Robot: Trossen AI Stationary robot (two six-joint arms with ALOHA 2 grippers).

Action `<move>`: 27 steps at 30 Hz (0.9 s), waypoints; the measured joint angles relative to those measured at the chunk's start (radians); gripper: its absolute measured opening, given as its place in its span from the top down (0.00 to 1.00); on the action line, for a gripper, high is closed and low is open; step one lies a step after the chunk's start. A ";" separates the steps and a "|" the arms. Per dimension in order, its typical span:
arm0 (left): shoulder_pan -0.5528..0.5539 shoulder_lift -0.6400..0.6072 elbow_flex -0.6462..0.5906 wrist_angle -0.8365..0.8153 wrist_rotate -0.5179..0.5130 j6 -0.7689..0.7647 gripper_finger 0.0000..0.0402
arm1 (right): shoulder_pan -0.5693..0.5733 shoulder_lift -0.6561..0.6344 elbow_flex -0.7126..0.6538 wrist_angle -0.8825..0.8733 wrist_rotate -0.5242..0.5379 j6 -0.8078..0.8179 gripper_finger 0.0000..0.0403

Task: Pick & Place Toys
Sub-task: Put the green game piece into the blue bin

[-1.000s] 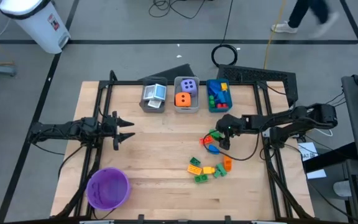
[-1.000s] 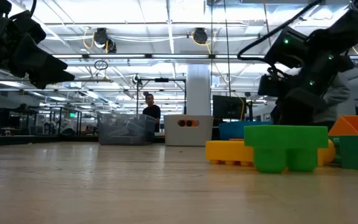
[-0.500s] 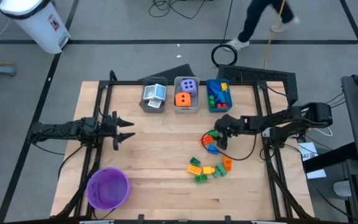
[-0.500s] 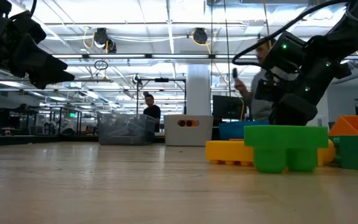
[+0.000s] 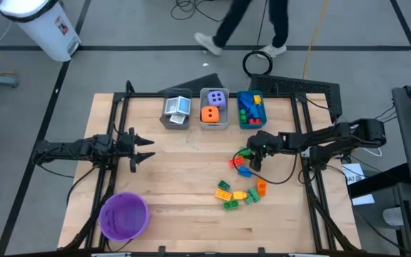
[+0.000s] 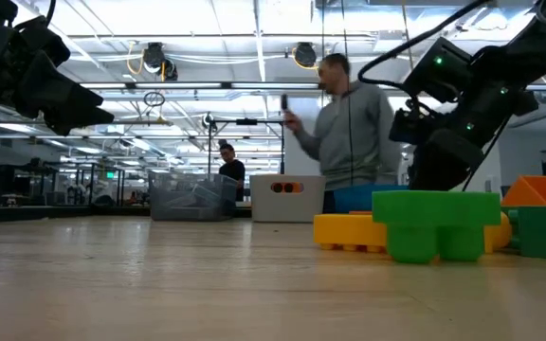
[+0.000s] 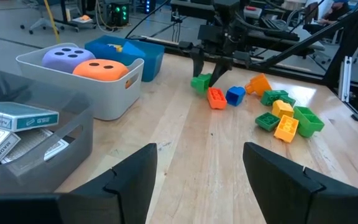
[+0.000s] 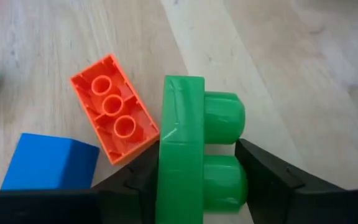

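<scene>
Wood-grain table (image 5: 184, 178); right gripper's (image 8: 197, 177) fingers pinch studded green brick (image 8: 194, 149).

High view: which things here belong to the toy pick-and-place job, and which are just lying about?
Job:
loose bricks
green brick between the right end effector fingers
dice
cards
bricks in the blue bin

Lying about:
purple bowl
white container on the floor
coiled cable

Bright, even overhead light across the wooden table (image 5: 184, 178), shadows soft and short. Low view: ceiling strip lights (image 6: 254, 38) glare white, the near green brick (image 6: 436, 224) looms soft-edged, and the person walking behind (image 6: 349, 133) smears with motion blur.
</scene>
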 joint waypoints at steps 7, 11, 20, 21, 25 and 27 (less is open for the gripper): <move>0.000 0.000 0.000 0.000 0.000 0.000 0.39 | -0.004 -0.062 0.009 -0.002 0.077 0.000 0.53; 0.000 0.000 0.000 0.000 0.000 0.000 0.39 | -0.031 -0.099 0.044 0.000 0.109 -0.014 0.58; 0.000 0.000 0.000 0.000 0.000 0.000 0.39 | -0.152 -0.097 0.179 0.008 0.185 -0.061 0.55; 0.000 0.000 0.000 0.000 0.000 0.000 0.39 | -0.170 -0.095 0.188 0.008 0.205 -0.063 0.55; 0.000 0.000 0.000 -0.001 0.000 0.000 0.39 | -0.256 -0.068 0.208 0.080 0.211 -0.027 0.57; 0.000 0.000 0.000 0.000 0.000 0.000 0.39 | -0.296 -0.051 0.208 0.118 0.210 -0.008 0.58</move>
